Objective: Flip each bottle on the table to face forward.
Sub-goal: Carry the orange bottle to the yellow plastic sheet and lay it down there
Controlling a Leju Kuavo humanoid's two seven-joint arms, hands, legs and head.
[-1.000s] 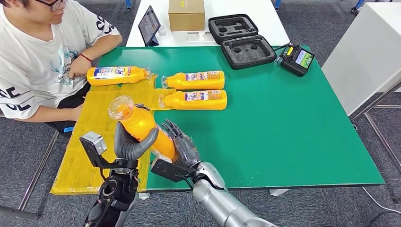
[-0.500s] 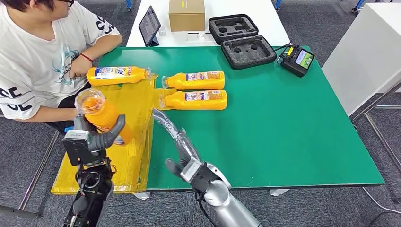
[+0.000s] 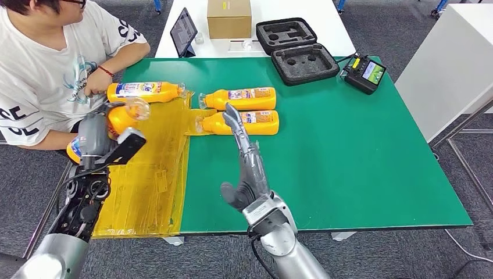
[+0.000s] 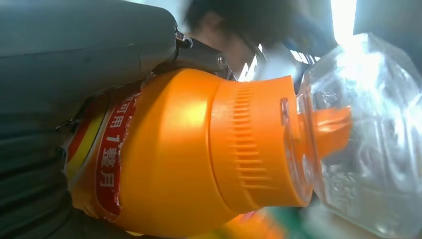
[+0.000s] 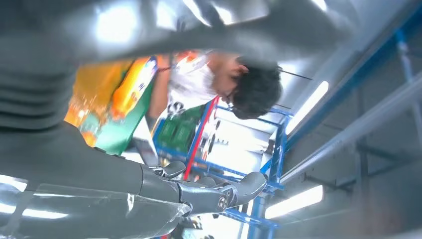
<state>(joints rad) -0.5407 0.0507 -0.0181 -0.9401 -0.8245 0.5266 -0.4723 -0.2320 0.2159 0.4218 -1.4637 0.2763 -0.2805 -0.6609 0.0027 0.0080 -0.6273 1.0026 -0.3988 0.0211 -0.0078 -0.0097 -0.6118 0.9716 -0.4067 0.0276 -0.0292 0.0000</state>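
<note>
Four orange bottles: three lie on the green desk [image 3: 360, 168] (one [image 3: 142, 91] far left, two [image 3: 241, 98] [image 3: 244, 122] mid-desk). The left hand [image 3: 96, 136] grips the fourth bottle [image 3: 119, 119] at the desk's left edge. The right hand [image 3: 247, 157] is empty, fingers straight.

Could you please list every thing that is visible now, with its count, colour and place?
lying bottles: three, orange, lying near the table's far left
held bottle: one, orange with clear cap, in the left hand
table: one, green, centre
sheet: one, yellow, on the table's left part
case: one, black, open, far edge
controller: one, black with screen, far right
box: one, brown, on white table behind
tablet: one, dark, left of the box
person: one, white shirt, seated far left
left hand: grey, grips the held bottle
right hand: grey, fingers straight, above the table
</note>
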